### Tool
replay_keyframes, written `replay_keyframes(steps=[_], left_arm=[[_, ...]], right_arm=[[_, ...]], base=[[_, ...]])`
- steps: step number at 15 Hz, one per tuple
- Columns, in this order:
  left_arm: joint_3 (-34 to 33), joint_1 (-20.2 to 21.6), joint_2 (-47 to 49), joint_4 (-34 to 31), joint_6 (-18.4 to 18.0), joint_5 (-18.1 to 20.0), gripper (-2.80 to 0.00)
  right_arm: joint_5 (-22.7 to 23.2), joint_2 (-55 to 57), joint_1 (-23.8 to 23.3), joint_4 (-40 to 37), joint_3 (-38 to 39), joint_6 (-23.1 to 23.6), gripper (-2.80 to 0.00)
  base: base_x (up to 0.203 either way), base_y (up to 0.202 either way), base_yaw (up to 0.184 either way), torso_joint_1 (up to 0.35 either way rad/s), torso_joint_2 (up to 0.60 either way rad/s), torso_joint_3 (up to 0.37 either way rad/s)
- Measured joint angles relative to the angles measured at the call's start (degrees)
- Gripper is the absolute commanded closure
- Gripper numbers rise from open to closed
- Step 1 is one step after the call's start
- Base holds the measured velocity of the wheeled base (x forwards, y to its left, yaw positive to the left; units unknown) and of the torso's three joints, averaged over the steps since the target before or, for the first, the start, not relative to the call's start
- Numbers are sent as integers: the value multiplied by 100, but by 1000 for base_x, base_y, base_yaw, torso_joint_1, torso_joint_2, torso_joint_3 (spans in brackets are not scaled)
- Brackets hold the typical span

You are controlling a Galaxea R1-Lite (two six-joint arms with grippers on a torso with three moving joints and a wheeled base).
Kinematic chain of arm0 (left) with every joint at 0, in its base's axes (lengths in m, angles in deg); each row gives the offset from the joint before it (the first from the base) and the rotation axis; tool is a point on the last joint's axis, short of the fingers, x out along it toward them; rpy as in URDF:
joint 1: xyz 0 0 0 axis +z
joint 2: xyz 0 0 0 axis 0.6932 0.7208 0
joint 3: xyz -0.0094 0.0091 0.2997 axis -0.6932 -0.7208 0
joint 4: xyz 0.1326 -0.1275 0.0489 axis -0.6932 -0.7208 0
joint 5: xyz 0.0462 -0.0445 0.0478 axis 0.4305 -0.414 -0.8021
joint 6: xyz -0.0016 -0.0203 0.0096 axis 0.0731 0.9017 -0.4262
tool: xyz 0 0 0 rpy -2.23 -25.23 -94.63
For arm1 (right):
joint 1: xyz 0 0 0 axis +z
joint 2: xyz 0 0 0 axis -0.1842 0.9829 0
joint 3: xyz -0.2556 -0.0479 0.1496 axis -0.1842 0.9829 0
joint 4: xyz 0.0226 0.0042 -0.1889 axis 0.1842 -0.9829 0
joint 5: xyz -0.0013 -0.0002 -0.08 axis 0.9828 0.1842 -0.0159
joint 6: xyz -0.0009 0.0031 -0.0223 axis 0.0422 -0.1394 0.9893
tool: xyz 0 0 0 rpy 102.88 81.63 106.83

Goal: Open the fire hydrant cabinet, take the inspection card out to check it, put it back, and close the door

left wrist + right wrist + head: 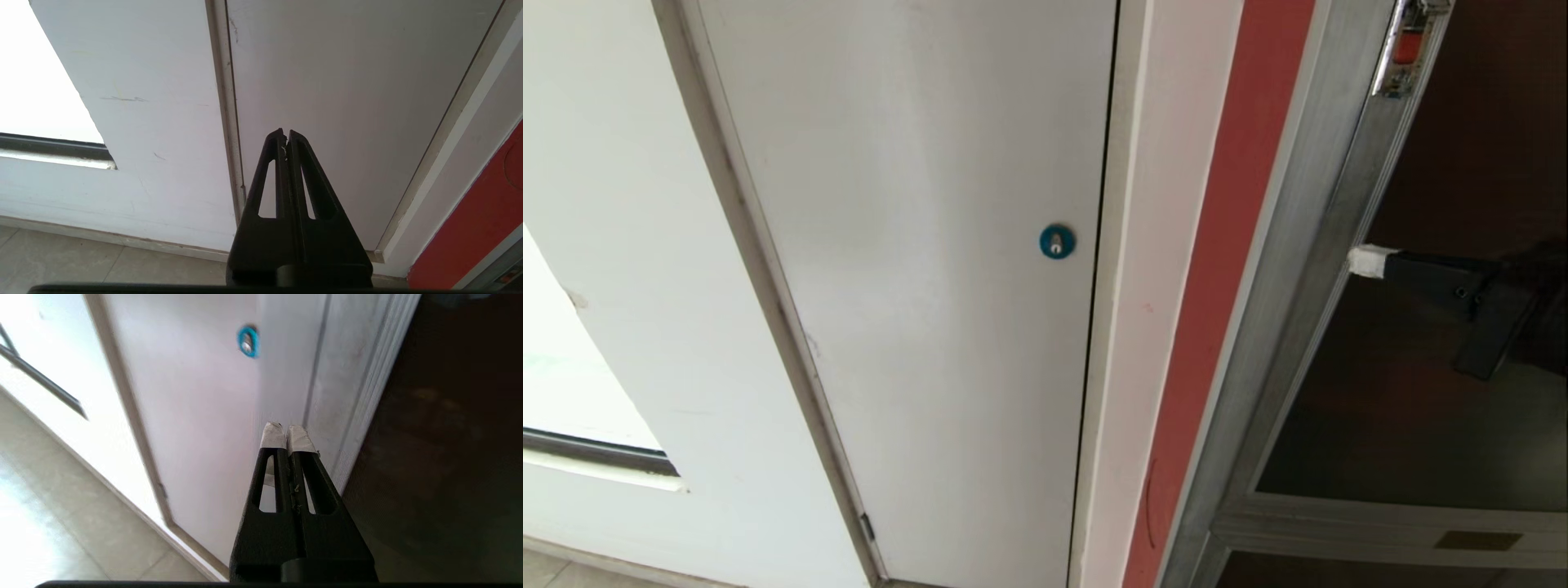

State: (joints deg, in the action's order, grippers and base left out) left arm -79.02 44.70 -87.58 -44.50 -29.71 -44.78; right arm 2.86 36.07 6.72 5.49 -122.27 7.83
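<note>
The fire hydrant cabinet shows at the right of the head view as a red strip (1229, 269) beside a silver metal frame. Its door (1405, 425) is a dark glass panel in that frame, with a small red latch (1407, 45) near the top. My right gripper (1366, 261) is shut, holds nothing, and reaches in from the right. Its white-taped tips rest at the door's silver frame edge (1327, 278). In the right wrist view the right gripper (288, 433) points along the frame (367, 396), with the dark glass (449, 457) beside it. The inspection card is out of view. My left gripper (285, 134) is shut and parked low.
A plain white panel door (915, 286) with a round blue lock (1057, 242) fills the middle, left of the cabinet. A white wall and a bright window opening (564, 384) lie further left. Tiled floor (81, 261) shows below the wall in the left wrist view.
</note>
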Motion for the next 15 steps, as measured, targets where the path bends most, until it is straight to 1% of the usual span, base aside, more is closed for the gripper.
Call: replay_keyframes(steps=[2, 7, 9, 11, 15], left_arm=[[0, 0, 0, 2, 2, -2, 0], [0, 2, 0, 2, 2, -2, 0], [0, 0, 0, 2, 0, 0, 0], [0, -2, 0, 2, 3, -2, 0], [0, 2, 0, 2, 2, -2, 0]], right_arm=[[104, -143, 18, -170, -329, -177, 0], [108, -318, 29, -1502, -1768, -226, 0], [100, -280, 30, -1835, -2280, -226, 0], [97, -187, 33, -2010, -2709, -216, 0], [96, 125, 30, -2039, -3352, -213, 0]], base=[[0, 0, 0, 0, 0, 0], [0, 0, 0, 0, 0, 0], [0, 0, 0, 0, 0, 0], [0, 0, 0, 0, 0, 0], [0, 0, 0, 0, 0, 0]])
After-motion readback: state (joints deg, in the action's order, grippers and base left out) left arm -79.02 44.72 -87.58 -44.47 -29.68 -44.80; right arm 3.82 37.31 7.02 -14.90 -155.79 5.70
